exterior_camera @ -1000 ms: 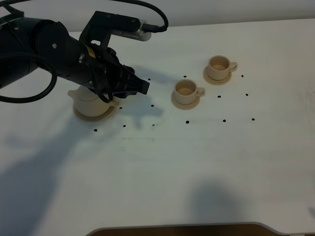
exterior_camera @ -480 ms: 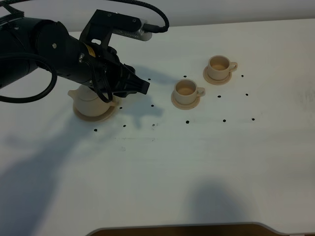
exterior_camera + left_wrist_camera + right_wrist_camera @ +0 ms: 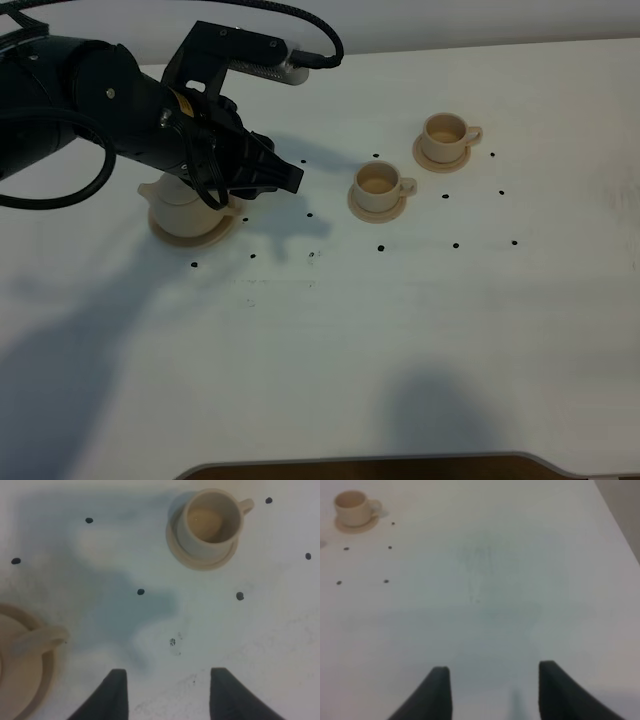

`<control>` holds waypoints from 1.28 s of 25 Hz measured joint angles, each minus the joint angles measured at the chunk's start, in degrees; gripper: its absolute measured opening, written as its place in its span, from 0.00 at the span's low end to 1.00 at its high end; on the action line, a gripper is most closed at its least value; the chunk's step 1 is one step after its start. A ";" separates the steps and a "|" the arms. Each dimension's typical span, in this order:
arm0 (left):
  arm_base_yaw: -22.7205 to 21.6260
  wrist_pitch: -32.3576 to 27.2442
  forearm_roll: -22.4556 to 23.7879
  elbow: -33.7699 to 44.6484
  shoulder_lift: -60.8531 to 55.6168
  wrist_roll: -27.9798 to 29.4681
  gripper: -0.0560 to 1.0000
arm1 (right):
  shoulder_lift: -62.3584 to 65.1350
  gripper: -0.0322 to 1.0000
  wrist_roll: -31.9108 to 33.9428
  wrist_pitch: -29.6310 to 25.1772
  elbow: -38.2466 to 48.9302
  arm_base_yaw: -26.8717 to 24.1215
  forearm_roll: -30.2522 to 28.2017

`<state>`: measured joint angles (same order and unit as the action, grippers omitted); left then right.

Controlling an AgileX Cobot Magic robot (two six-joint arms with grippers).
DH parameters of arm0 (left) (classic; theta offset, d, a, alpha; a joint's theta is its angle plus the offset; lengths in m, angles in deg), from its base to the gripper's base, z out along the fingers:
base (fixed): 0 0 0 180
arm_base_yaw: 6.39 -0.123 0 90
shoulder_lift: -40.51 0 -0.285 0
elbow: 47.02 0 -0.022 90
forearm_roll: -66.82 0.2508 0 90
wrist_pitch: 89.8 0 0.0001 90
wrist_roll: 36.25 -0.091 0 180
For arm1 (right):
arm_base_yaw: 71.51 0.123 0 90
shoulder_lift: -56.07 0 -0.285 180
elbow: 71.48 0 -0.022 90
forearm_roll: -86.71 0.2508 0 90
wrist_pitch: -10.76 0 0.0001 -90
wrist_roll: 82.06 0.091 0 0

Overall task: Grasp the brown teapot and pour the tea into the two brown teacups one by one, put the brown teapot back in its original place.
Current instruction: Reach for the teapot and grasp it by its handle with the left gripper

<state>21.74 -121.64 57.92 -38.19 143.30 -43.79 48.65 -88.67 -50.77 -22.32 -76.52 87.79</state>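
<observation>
1. The left end effector [image 3: 290, 176] hangs open above the tabletop [image 3: 420, 340]. Its two dark fingers [image 3: 113, 696] are spread with nothing between them.
2. Just behind the fingertips, partly under the black arm [image 3: 90, 105], the teapot [image 3: 181, 209] stands upright on its wide saucer [image 3: 190, 238]. Its loop handle [image 3: 39, 639] lies off to one side of the fingers and is not touched.
3. Ahead of the fingertips and well apart from them, the nearer cup [image 3: 378, 183] sits on a small saucer [image 3: 378, 214], with its handle turned away from the end effector.
4. Beyond it, farther out on the same side, the farther cup [image 3: 445, 130] stands on a saucer of its own.
5. Black dots [image 3: 380, 248] mark the tabletop around the cups and between them and the teapot.
6. The right end effector [image 3: 490, 692] is also open and grips nothing. A lone cup [image 3: 351, 505] shows far ahead of it; which of the two it is cannot be told.
</observation>
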 joint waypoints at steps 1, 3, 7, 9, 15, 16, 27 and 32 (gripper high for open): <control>0.00 0.00 0.00 0.00 0.00 0.00 0.44 | 0.00 0.42 0.12 0.00 0.00 0.00 0.00; 0.00 0.00 0.00 0.00 0.00 0.00 0.44 | 0.00 0.42 0.17 0.00 0.00 0.00 0.00; 0.00 0.00 0.00 0.00 0.00 0.00 0.44 | 0.00 0.42 0.23 0.00 0.00 0.00 0.00; 0.00 0.00 0.00 0.00 0.00 0.00 0.44 | 0.00 0.42 0.23 0.00 0.00 -0.47 0.00; 0.00 0.00 0.00 0.00 0.00 0.00 0.44 | 0.00 0.42 0.23 0.00 0.00 -3.06 0.00; 0.00 0.00 0.00 0.00 0.00 0.00 0.44 | 0.00 0.42 0.23 0.00 0.00 -3.06 0.00; 0.00 -0.29 0.00 0.00 0.00 0.00 0.44 | 0.00 0.42 0.36 0.00 0.00 0.30 0.11; 0.00 -2.45 -0.67 0.00 0.00 0.00 0.44 | 0.00 0.42 0.36 0.00 0.00 0.37 0.16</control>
<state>21.74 -124.09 57.26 -38.19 143.30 -43.79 48.65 -88.31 -50.77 -22.32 -76.15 87.95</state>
